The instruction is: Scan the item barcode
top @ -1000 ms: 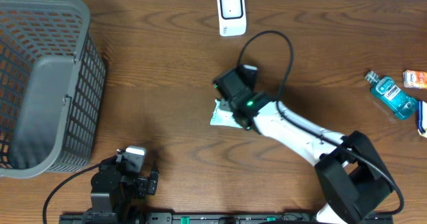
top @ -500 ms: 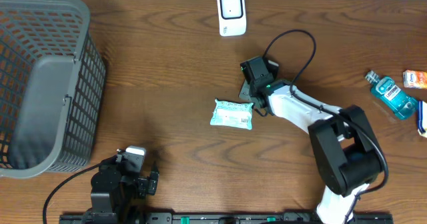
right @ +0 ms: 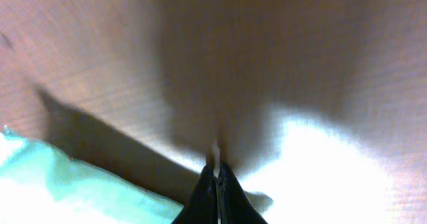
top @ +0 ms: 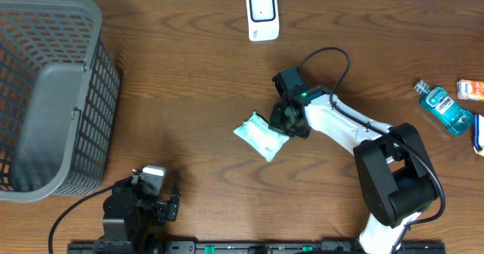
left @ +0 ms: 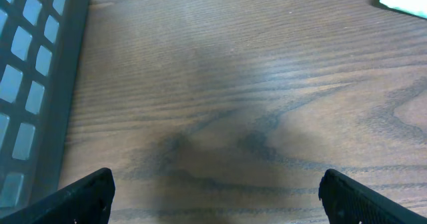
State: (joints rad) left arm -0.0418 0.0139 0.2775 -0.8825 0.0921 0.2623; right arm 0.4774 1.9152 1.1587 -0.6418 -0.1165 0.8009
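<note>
Centrally placed packet, right jaws shut beside it

At the far left of the table (top: 189, 95) stands a grey mesh basket (top: 53, 95), its rim and wall filling the upper left corner of the overhead view. Just below it, at the near edge, sits the left arm (top: 125, 212). The left jaws are spread wide with nothing between them; the left wrist view shows only bare wood grain in the gap, with the basket's wall at the left edge of that picture.

Further right, at the far edge of the table, lies a small white scanner (top: 262, 14), well apart from everything else.

Nearer the middle lies the pale green wipes packet (top: 261, 135), flat on the wood and turned at an angle, one corner pointing toward the near right. The right arm (top: 340, 129) reaches in from the near right, and the right jaws hang just beside the packet's upper right end. They are pressed together, tip to tip. From the right wrist view the packet shows only at the lower left, off to the side of the closed tips; whether they pinch a sliver of its edge I cannot tell.

At the far right lie a blue mouthwash bottle (top: 446, 109) and, just beyond it, a small orange box (top: 470, 89).
</note>
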